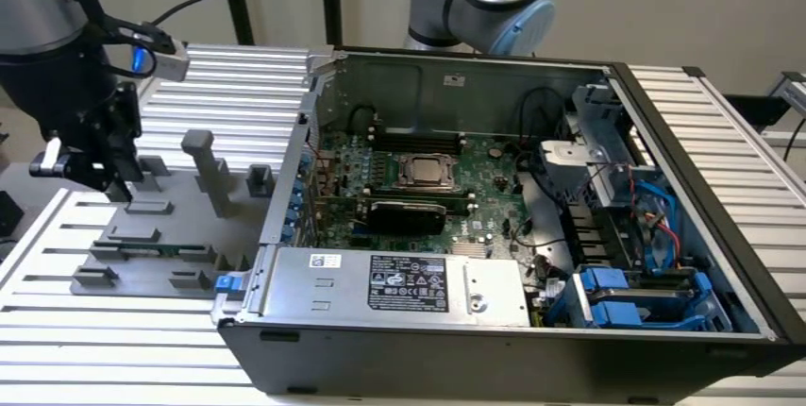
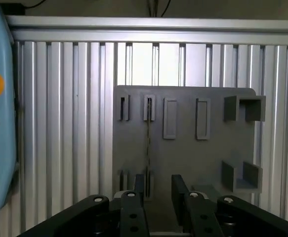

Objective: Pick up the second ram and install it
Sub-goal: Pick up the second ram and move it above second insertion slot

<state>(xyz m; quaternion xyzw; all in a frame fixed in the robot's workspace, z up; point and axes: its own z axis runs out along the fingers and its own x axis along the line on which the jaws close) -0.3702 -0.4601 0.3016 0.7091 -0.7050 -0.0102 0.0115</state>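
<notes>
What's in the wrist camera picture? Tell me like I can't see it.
An open black gripper hangs over a grey holder tray, above a thin ram stick standing on edge in a slot. The tray lies on a ribbed metal table.

work surface: table (image 1: 113, 330) of ribbed aluminium profile, long parallel slats with dark grooves between them, matt silver. behind it is a plain pale beige wall (image 1: 705, 9). two black upright posts (image 1: 230, 0) stand at the table's far edge, against the wall, toward the exterior view's left. light is even and diffuse; shadows soft, faint glare on the slat tops.
</notes>
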